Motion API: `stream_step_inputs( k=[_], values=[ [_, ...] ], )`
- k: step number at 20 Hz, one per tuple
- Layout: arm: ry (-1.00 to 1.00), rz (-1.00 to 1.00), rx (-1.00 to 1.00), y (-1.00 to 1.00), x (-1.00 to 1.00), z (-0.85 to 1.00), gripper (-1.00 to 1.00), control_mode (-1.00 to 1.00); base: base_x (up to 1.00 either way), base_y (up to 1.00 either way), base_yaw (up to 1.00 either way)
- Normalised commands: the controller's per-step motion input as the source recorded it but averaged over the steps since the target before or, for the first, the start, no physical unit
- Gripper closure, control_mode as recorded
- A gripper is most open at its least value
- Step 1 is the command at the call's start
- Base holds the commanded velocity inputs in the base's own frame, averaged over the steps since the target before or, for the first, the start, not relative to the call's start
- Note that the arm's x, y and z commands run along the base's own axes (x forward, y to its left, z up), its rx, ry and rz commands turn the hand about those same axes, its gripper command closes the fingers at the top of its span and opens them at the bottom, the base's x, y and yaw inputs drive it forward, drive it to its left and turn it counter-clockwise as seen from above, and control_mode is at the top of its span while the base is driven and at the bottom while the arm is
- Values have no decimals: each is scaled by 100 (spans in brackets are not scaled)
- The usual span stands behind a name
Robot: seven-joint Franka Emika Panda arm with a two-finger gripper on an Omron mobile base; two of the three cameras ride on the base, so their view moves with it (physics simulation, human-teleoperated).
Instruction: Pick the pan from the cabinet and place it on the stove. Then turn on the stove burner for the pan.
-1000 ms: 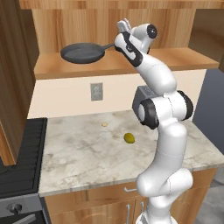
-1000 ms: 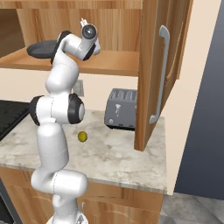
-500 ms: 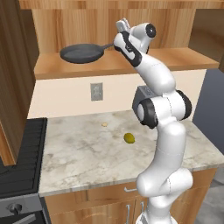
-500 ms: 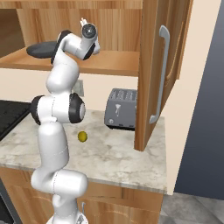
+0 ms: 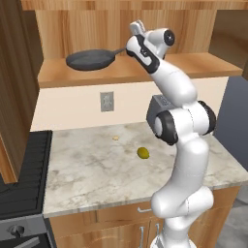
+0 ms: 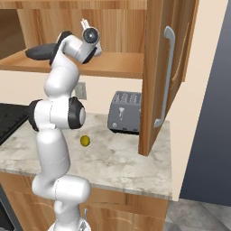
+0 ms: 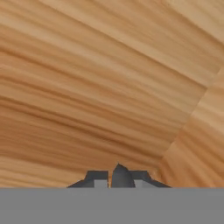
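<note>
The pan (image 5: pixel 89 59) is set on the cabinet shelf (image 5: pixel 121 74) near its left end; the toaster (image 6: pixel 126 112) is placed at the worktop's (image 5: pixel 87 169) back edge.

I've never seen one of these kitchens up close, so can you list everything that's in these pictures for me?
pan: one, dark grey, on the open cabinet shelf, handle pointing toward the claw
cabinet: one, warm brown wood, on the wall, door swung open
stove: one, black, left of the counter
toaster: one, grey, at the back of the counter
small round fruit: one, olive green, mid counter
wall outlet: one, grey, under the shelf
counter: one, pale marble
arm: one, white, reaching up to the shelf
claw: one, dark, shut on the pan handle
</note>
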Motion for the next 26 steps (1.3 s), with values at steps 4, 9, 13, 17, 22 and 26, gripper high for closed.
stream_step_inputs(
  k=[4,9,13,17,22,26],
  values=[
    [-16,0,2,3,-46,-7,100,-100,0,0,0],
    [-16,0,1,5,-58,-7,100,-100,0,0,0],
    [-12,0,1,4,-62,-2,100,-100,0,0,0],
    [-3,0,0,4,-61,0,100,-100,0,0,0],
    [0,3,0,9,-61,0,100,-100,0,0,0],
    [0,5,0,14,-63,0,100,-100,0,0,0]
  ],
)
